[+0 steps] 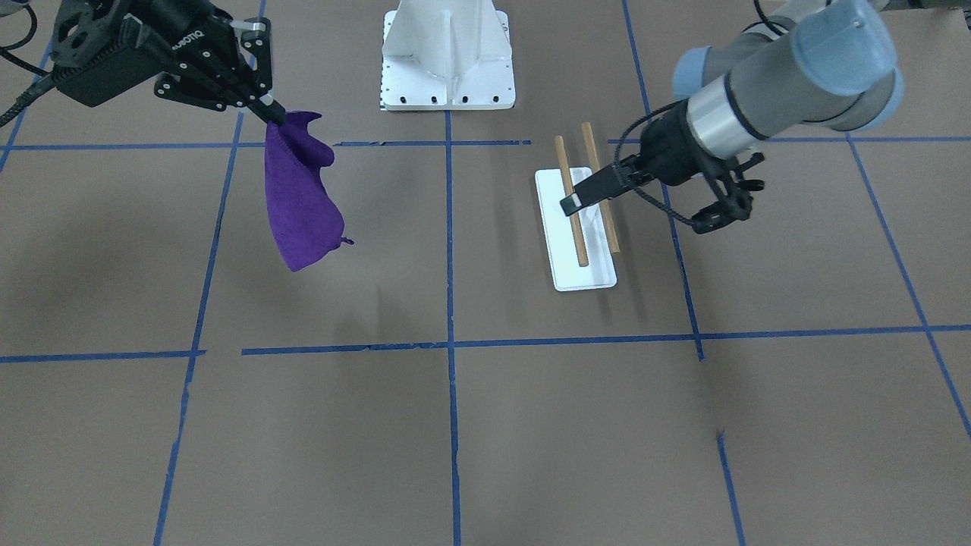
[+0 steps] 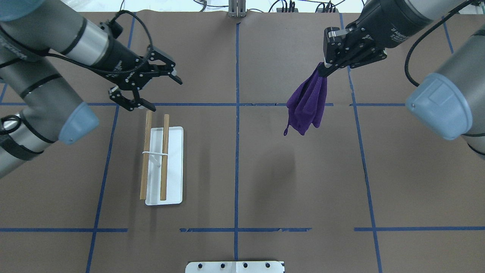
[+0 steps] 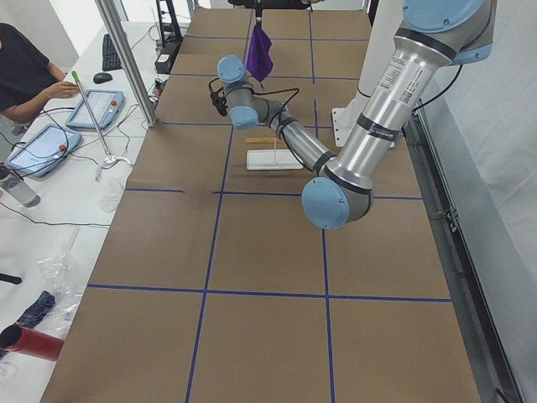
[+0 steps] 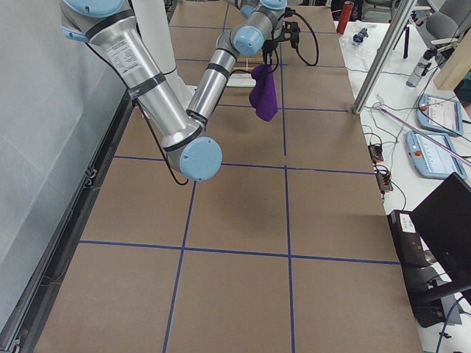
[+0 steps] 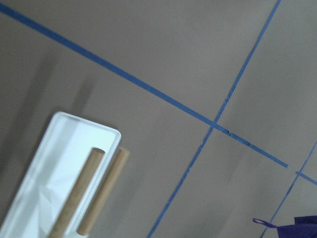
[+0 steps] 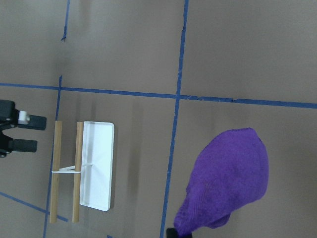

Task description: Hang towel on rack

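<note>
- up in the upper right of the overhead view, the towel hangs in the air as a bunched, folded drape. it is clear of the table and well apart from the rack, which sits left of centre.
- the right gripper has its jaws pressed together on the towel's top edge. the cloth dangles below it, with a small loop at the lowest corner.
- the step in hand looks like carrying the towel across to the rack. my judgement is to keep it high enough that the hanging end clears the two wooden rods. come in crosswise to them, then lower so cloth falls on both sides of a rod before letting go.
- bunched as it is, the towel may land as a lump and slide off. trailing it over the rod should spread it.
- the left gripper hovers just past the rods' upper ends in the overhead view, jaws spread and holding nothing. it could catch a free corner, or else should keep out of the path.
- hard to make out: how much cloth sits inside the pinch, and how the folds lie.
- the rack's white support is thin, and how high it holds the rods is unclear.
- the left wrist view cuts off part of the rack and shows only a sliver of towel at its lower right.
</note>
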`<state>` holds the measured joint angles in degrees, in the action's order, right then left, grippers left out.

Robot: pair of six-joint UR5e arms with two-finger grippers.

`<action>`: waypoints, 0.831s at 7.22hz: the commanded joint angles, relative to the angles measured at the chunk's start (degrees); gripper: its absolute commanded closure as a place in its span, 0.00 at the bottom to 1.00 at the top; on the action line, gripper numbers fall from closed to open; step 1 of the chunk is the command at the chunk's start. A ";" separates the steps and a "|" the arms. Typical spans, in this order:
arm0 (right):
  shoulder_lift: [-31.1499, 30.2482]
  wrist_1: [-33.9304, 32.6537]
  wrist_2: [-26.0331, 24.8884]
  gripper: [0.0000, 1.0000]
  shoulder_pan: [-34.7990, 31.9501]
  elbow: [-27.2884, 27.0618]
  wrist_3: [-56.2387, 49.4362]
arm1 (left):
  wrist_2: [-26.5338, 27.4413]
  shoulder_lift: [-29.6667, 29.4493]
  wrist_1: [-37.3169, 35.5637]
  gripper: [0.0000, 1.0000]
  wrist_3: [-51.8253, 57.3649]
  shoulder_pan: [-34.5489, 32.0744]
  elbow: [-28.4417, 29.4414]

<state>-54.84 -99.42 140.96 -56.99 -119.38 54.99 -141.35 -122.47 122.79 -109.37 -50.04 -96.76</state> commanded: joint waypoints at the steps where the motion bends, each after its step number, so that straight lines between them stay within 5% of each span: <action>1: 0.53 2.46 -0.16 1.00 2.75 -0.06 0.03 | 2.57 -5.74 1.31 0.00 -8.64 3.27 2.88; 3: 0.61 6.24 -0.51 1.00 4.60 0.20 0.03 | 6.16 -9.88 11.37 0.00 -19.43 3.98 9.29; 6: 1.49 6.70 -0.60 1.00 4.87 0.38 0.73 | 9.25 -10.95 14.56 0.00 -25.88 6.34 9.31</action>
<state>-53.75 -92.91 140.43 -52.20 -119.12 55.51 -132.74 -133.05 135.41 -132.62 -44.65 -87.57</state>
